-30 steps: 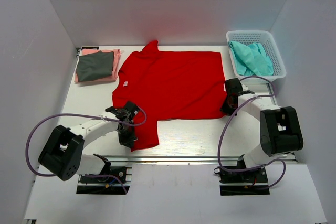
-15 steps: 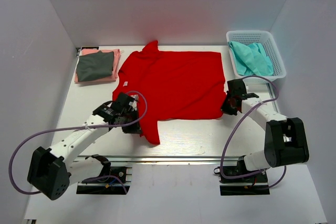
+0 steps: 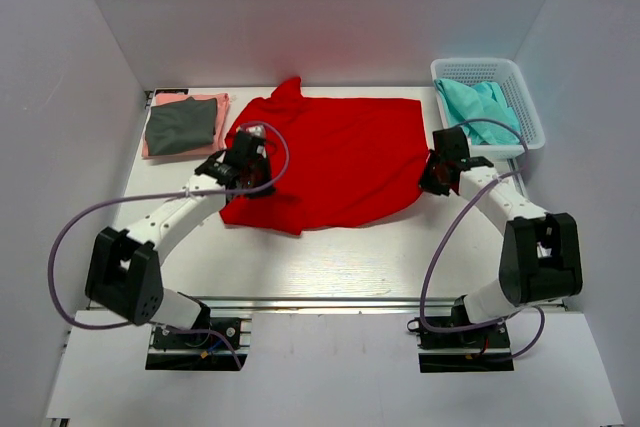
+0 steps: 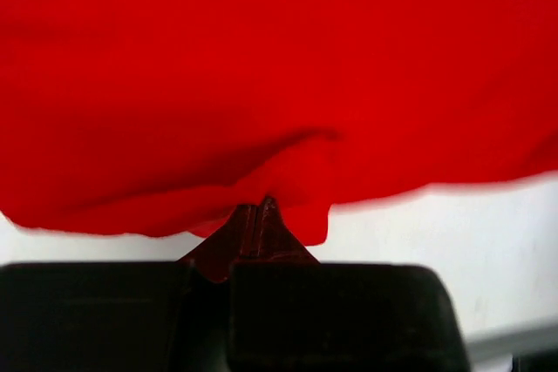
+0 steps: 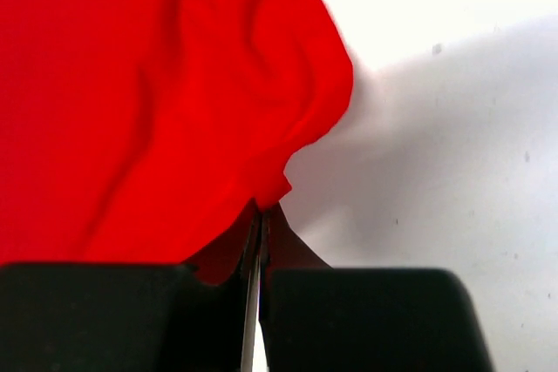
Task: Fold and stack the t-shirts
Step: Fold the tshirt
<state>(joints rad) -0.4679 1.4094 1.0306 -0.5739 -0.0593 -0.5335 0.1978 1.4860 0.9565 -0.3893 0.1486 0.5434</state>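
The red t-shirt [image 3: 330,157] lies spread on the white table, its near edge lifted and folding back over itself. My left gripper [image 3: 250,162] is shut on the shirt's near-left part; the left wrist view shows the fabric [image 4: 261,84] pinched at the fingertips [image 4: 261,215]. My right gripper [image 3: 437,172] is shut on the shirt's near-right corner; the right wrist view shows that corner [image 5: 174,84] pinched at the fingertips [image 5: 275,219]. A folded dark grey t-shirt [image 3: 182,125] lies on a folded salmon pink t-shirt [image 3: 215,112] at the far left.
A white lattice basket [image 3: 520,87] with teal cloth [image 3: 478,112] stands at the far right. White walls close the table on three sides. Purple cables loop beside both arms.
Both grippers have moved away from me, carrying the shirt's near edge up and over. The left one has travelled farthest, from the near-left sleeve to over the shirt's left side.
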